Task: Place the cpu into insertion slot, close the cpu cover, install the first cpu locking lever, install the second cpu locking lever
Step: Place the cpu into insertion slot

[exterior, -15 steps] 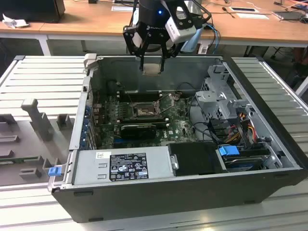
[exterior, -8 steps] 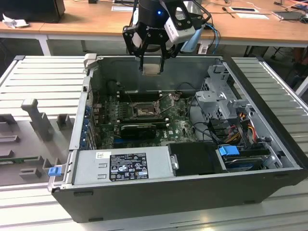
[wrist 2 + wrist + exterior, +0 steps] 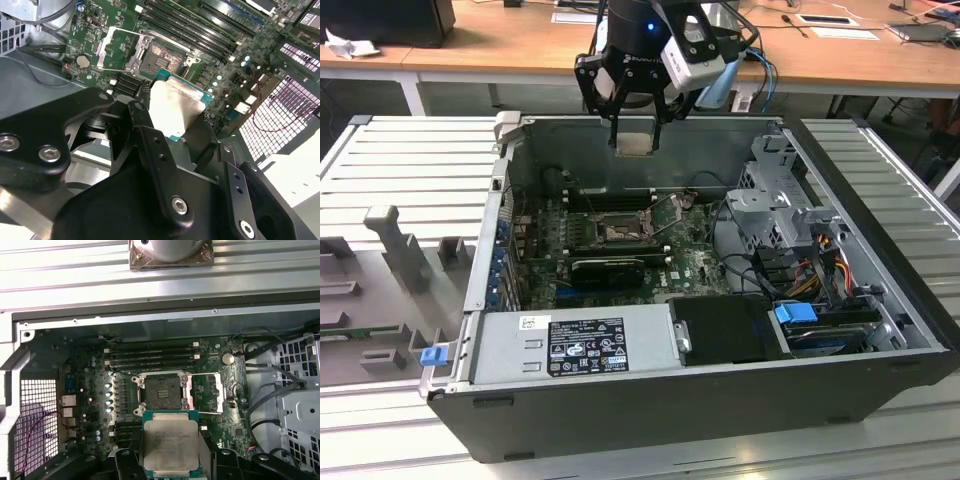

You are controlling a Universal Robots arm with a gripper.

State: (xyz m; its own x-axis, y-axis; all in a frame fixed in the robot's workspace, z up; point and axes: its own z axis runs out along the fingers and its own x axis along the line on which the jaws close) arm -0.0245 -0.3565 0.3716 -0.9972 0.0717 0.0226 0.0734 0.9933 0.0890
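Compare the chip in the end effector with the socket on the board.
The chip hangs in the end effector above the case; the socket sits fixed on the green board. The chip has a pale silvery top with a green rim; the socket is black-framed with a dull metallic centre. The chip is gripped; the socket lies empty, its cover swung aside. Both are square.

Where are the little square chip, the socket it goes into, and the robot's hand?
cpu [image 3: 170,447], first wrist view, middle of its silvery top.
insertion slot [image 3: 161,392], first wrist view, its dull metallic centre.
hand [image 3: 636,135], exterior view, midway between the fingertips gripping the cpu.
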